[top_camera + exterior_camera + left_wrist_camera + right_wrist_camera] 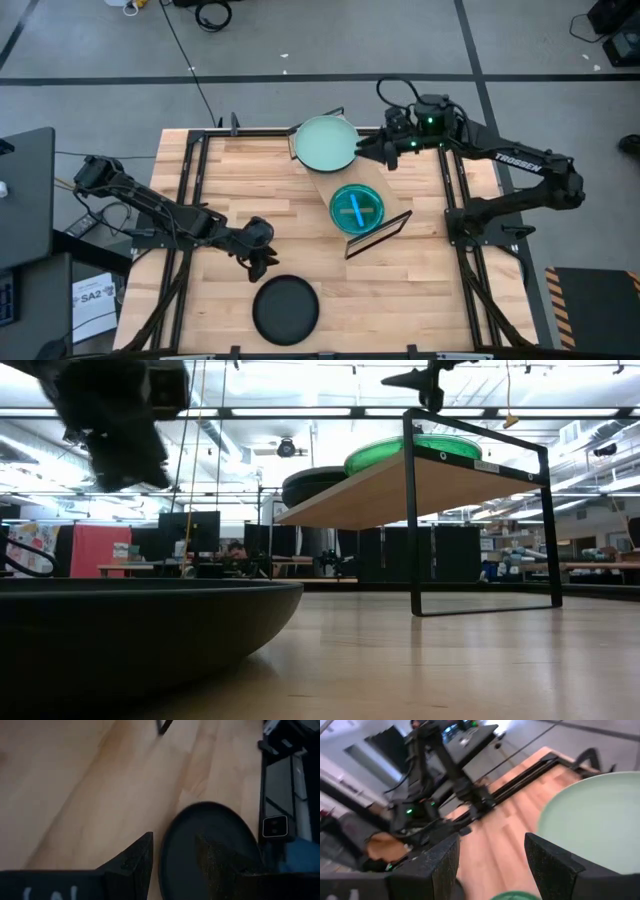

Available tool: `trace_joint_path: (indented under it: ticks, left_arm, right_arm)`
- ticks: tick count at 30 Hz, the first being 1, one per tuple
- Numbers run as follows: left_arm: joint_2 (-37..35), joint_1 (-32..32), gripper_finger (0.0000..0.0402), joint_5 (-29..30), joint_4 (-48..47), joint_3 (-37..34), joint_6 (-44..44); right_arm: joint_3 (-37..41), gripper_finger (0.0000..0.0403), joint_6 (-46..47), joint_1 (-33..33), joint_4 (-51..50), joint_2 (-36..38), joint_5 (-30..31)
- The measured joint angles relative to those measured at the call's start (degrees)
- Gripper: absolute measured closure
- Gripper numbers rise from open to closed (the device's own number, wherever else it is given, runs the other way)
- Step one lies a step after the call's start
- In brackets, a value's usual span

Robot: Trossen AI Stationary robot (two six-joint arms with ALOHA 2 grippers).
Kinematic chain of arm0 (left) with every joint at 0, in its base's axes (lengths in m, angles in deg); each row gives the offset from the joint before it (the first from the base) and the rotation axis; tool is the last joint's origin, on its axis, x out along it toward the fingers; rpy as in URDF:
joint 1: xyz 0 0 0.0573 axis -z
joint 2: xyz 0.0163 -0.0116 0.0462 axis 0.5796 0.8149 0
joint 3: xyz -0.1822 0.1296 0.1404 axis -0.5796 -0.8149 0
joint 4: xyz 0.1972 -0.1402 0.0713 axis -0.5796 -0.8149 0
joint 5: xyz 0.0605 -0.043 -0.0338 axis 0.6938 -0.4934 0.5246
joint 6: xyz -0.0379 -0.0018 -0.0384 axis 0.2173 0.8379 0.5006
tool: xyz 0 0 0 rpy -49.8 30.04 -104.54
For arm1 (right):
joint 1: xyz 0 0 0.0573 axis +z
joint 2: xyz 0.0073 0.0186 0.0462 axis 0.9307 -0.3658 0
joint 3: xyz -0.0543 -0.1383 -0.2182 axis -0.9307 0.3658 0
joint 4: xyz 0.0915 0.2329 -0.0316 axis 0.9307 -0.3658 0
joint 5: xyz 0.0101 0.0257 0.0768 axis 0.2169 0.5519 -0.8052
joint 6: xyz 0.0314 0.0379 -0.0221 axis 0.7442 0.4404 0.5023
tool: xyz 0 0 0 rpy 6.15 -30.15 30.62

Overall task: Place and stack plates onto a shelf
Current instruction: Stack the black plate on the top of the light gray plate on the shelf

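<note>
The shelf [345,200] is a long pale wood board on thin black wire end frames, standing on the slatted wooden worktop [230,190]; on it lie a round, smooth pale green plate [325,143] at the far end and a teal plate [357,208] with a blue centre stripe at the near end; a matte black plate [285,308] sits on the worktop's near edge. The left tool [262,262] hovers just beside the black plate, fingers released and empty; the right tool [366,151] sits beside the pale green plate's rim, fingers spread, not touching it.
</note>
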Motion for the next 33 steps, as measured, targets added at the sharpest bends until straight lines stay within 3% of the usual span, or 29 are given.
trace_joint_path:
  ticks: [8, 15, 22, 33]
  left_arm:
    - [0.0, 5.92, 0.0251, -0.02, -5.2, 0.0, 17.5]
    - [0.63, 12.8, 0.0251, 1.47, -5.55, 0.0, 27.63]
    - [5.03, 17.86, 0.0251, 3.28, -4.76, 0.02, 36.82]
    - [14.16, 20.91, 0.0251, 3.06, -3.45, 0.0, 46.13]
  right_arm:
    - [0.0, 0.0173, -0.12, 7.62, 0.02, -0.03, 0.42]
    - [0.0, 0.0173, -3.4, 14.52, 0.02, -0.03, 6.45]
    - [0.0, 0.0173, -5.64, 20.83, -0.15, -0.05, 12.66]
    - [0.0, 0.0173, -6.05, 26.29, -0.24, -0.05, 14.38]
